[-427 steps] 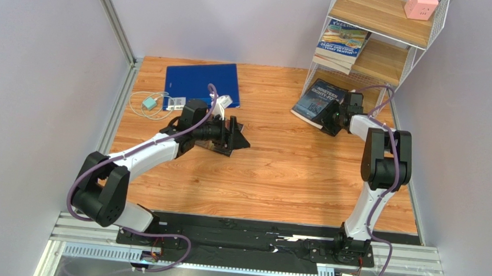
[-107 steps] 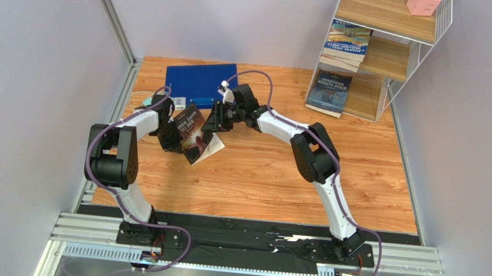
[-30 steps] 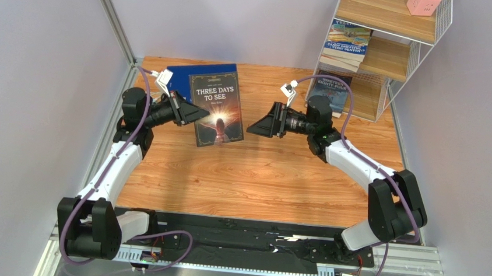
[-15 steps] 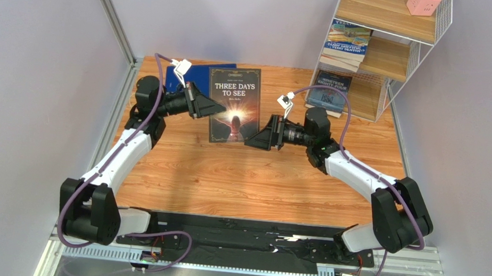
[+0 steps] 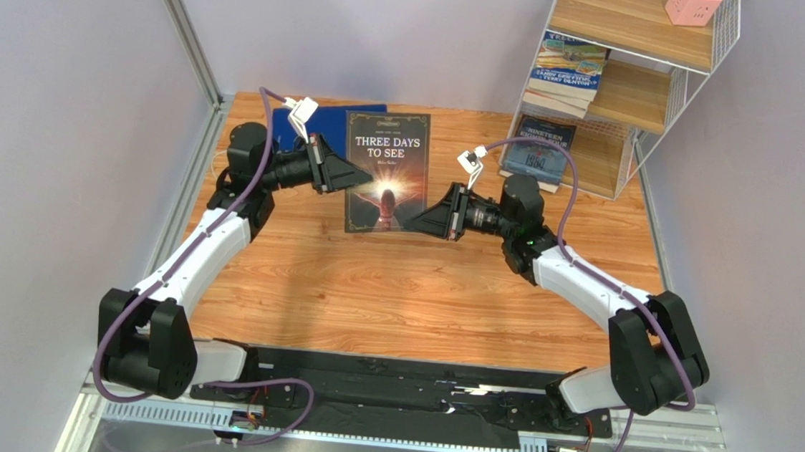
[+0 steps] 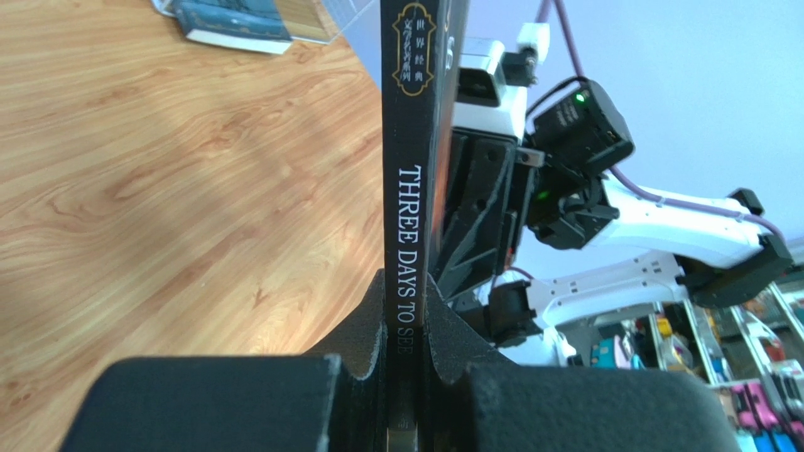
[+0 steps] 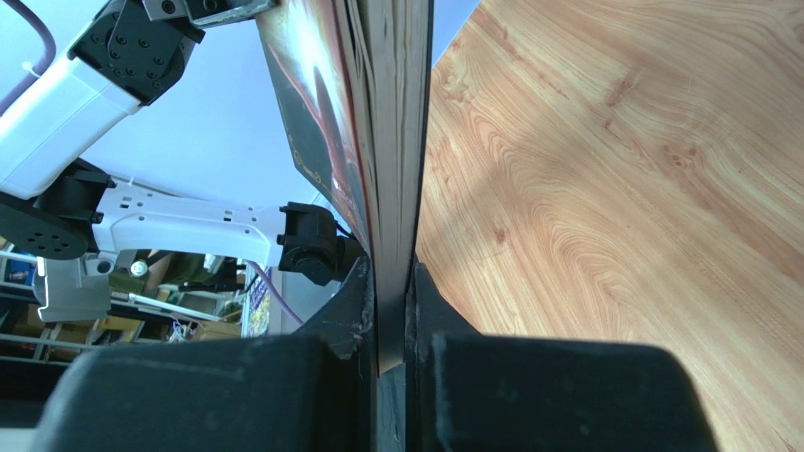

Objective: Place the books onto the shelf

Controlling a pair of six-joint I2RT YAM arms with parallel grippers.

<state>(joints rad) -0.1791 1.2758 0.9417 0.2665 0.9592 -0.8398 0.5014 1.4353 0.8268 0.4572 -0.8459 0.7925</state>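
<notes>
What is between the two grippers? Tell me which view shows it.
Only the book, "Three Days to See". The left gripper clamps its spine and the right gripper clamps its page edge. The top view shows this best.

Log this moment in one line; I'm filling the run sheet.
left jaws: shut on Three Days to See spine | right jaws: shut on its page edge | state: off table

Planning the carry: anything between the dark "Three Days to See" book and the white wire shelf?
Nothing loose visible. Only the right end effector, gripping the dark "Three Days to See" paperback, lies toward the white wire shelf.
</notes>
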